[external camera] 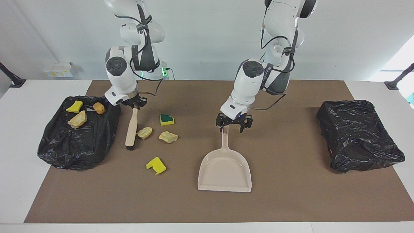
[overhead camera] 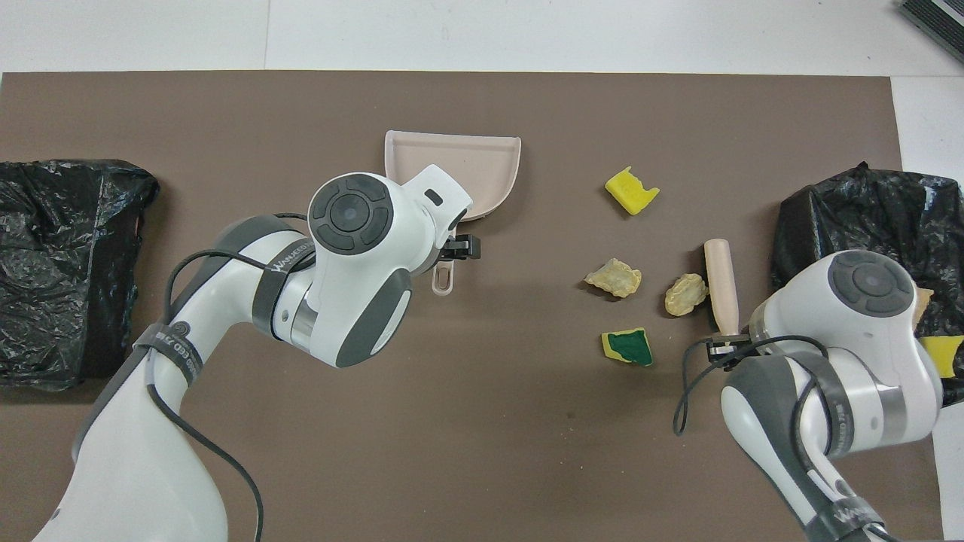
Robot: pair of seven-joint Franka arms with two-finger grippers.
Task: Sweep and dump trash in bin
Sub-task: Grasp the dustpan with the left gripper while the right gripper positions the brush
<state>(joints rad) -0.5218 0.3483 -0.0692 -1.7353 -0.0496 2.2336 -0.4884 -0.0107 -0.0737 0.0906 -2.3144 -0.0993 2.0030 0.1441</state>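
- right gripper (external camera: 134, 105) near the desk's right-arm end, jaws clamped on the brush (external camera: 132, 129), bristles down beside a tan scrap.
- left gripper (external camera: 230, 124), jaws wide, over the dustpan (external camera: 224, 168) handle, mid-desk.
- trash (external camera: 168, 137): four scraps on the mat; three on the black bag (external camera: 79, 139).

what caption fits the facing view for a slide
Right gripper holds the brush beside loose trash; open left gripper reaches the dustpan handle.

A beige dustpan (external camera: 224, 170) lies on the plain brown mat (external camera: 291, 200). The black bin bag (external camera: 77, 136) is glossy, the scraps (external camera: 156, 165) bright yellow and tan, one sponge (external camera: 167, 119) green-topped.
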